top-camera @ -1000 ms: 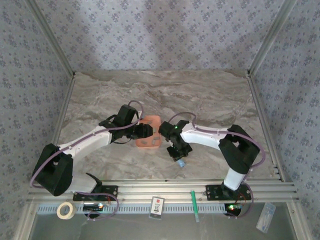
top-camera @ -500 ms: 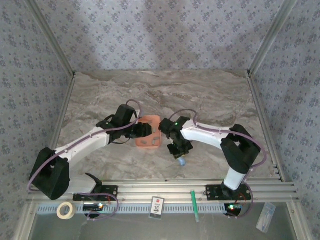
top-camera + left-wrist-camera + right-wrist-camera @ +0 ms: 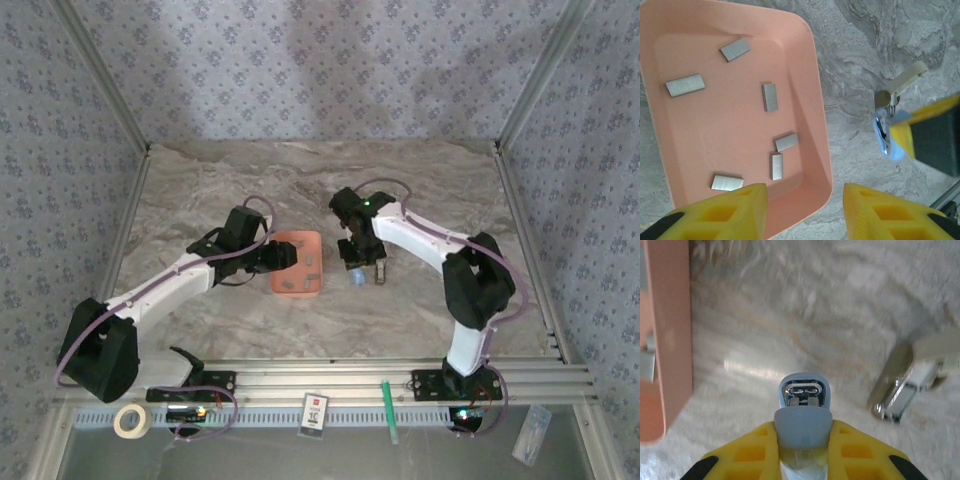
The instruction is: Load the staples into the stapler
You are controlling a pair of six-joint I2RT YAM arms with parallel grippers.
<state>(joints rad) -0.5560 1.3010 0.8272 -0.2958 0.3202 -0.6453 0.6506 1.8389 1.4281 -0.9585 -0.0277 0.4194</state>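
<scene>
Right hand (image 3: 802, 445) clenched on the stapler (image 3: 802, 402) just right of the orange tray (image 3: 725, 135), left hand (image 3: 805, 202) released over the tray's near rim, staples (image 3: 770, 96) loose inside; risk: flat thin strips skid or flip under a pinch.

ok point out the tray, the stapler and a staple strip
orange tray (image 3: 730, 135): left wrist view, bare floor
stapler (image 3: 802, 426): right wrist view, light-blue shell
staple strip (image 3: 770, 97): left wrist view, its middle
</scene>
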